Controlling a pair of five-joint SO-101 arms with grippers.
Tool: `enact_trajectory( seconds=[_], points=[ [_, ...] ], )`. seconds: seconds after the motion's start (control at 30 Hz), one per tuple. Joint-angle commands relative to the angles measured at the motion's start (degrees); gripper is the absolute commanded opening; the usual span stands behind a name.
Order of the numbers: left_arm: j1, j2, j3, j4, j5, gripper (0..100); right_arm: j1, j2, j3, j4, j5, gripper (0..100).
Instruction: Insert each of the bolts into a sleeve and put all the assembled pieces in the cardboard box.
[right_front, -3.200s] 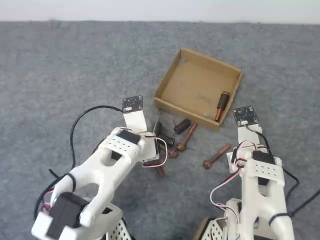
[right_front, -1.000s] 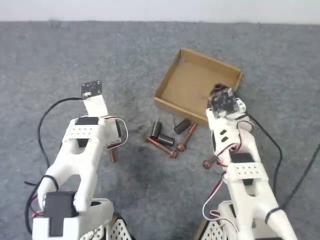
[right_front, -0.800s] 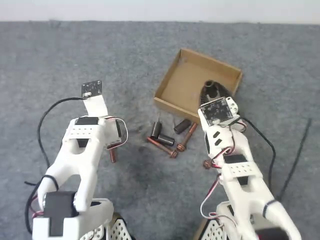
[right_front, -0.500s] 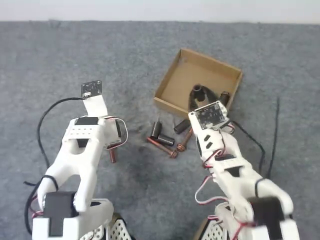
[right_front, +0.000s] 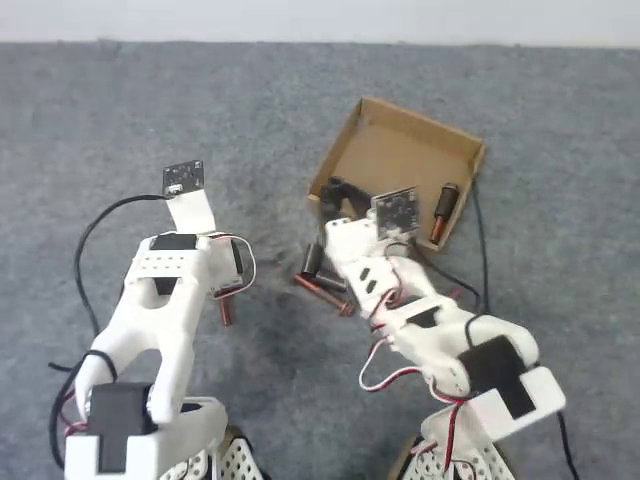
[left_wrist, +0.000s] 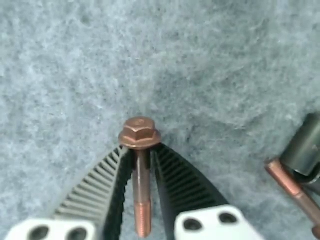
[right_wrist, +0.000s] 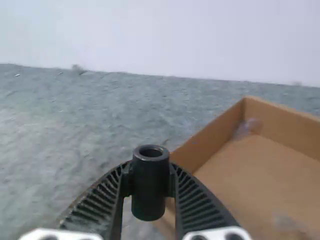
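copper bolt (left_wrist: 139, 136) is clamped under its head by the left gripper (left_wrist: 140, 152), black sleeve (right_wrist: 150, 165) mid-body by the right gripper (right_wrist: 149, 172); both rigid, probably slick.

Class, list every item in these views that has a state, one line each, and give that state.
left gripper: shut on bolt
bolt: clamped by its shank, unsleeved
right gripper: shut on sleeve
sleeve: clamped, bore empty
cardboard box: open, one assembled piece inside
loose bolt: lying on carpet

No text, number or sign can be read on the cardboard box (right_front: 400, 160) or elsewhere
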Motion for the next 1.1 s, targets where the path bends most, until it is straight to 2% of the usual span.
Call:
enact_trajectory(
  seconds=[0.0,0.23,0.6,0.67,0.8,1.07],
  points=[
    [-0.18,-1.05,-0.66,-1.23,-0.70,1,-2.15,-1.10,-1.93,-1.98,-0.79,0.6],
    [-0.18,-1.05,-0.66,-1.23,-0.70,1,-4.26,-1.80,7.21,-15.87,-0.70,0.6],
    [-0.18,-1.05,-0.66,-1.23,-0.70,1,-4.18,-1.54,17.05,-26.86,-0.62,0.6],
    [-0.18,-1.05,-0.57,-1.23,-0.70,1,-4.18,-1.54,18.99,-27.65,0.53,0.6],
    [-0.18,-1.05,-0.57,-1.23,-0.70,1,-4.18,-1.45,21.71,-27.56,7.47,0.6],
    [-0.09,-1.05,-0.48,-1.23,-0.70,1,-3.91,7.96,14.59,-28.00,8.35,0.6]
  ],
)
